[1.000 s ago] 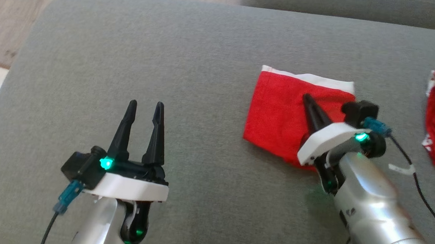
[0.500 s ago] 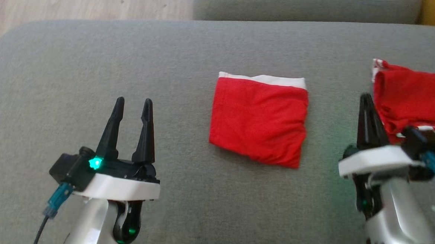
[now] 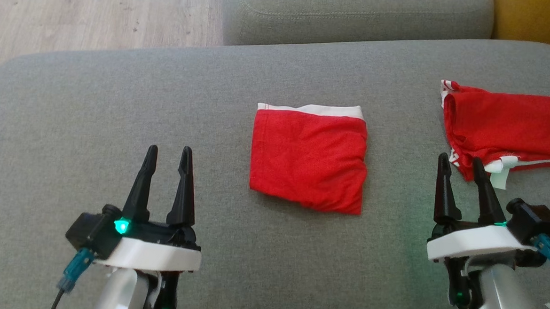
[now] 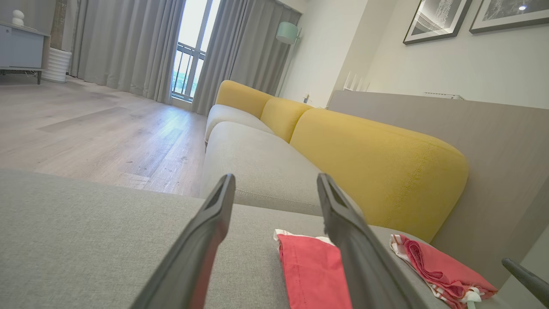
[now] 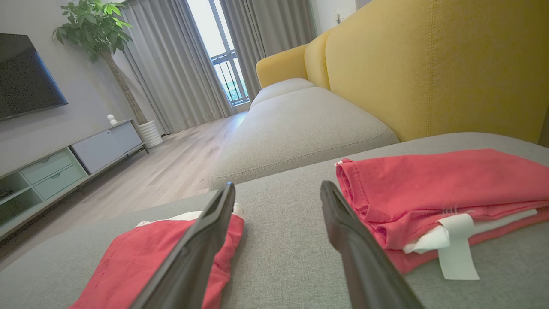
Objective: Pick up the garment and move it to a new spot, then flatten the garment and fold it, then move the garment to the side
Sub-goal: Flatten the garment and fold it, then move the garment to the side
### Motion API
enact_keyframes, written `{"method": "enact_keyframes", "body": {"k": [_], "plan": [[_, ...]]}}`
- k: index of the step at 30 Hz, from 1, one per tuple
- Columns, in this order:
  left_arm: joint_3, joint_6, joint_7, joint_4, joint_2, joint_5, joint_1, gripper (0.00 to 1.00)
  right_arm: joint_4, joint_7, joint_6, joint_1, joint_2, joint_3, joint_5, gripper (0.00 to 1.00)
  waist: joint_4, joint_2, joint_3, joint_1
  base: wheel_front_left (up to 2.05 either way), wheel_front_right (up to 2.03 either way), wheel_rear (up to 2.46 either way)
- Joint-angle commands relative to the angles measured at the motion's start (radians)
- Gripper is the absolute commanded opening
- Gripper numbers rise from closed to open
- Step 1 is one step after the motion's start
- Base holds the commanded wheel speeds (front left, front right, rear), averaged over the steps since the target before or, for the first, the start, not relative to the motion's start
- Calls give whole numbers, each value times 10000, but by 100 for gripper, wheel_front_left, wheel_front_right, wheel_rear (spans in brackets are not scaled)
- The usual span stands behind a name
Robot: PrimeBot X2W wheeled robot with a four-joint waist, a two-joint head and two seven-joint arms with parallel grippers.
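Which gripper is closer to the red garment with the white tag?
Right. The right gripper is just short of the near edge of the tagged garment; the left gripper is far off, beyond the folded garment.

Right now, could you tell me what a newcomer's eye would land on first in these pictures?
The folded red garment with its white waistband, lying alone in the middle of the grey sofa seat, stands out first. A looser red garment lies at the far right, just beyond the fingertips of the right tool, which stands open. The left tool, at the lower left, is open as well.
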Motion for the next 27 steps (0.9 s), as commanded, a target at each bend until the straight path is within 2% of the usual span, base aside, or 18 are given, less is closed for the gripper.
{"method": "enact_keyframes", "body": {"k": [1,16,27], "plan": [[306,-58,-51,-301,66,20,-221,100,-376,-110,-7,-186,20,249,-22,100,22,0,-26,1,0,0,0],[151,-58,-51,-274,66,102,-210,100,-319,-110,-7,-165,20,140,-90,100,169,0,96,1,0,0,0],[-101,-58,-51,-236,66,-44,-542,100,499,278,-7,-956,20,313,-405,100,720,0,591,1,0,0,0]]}}
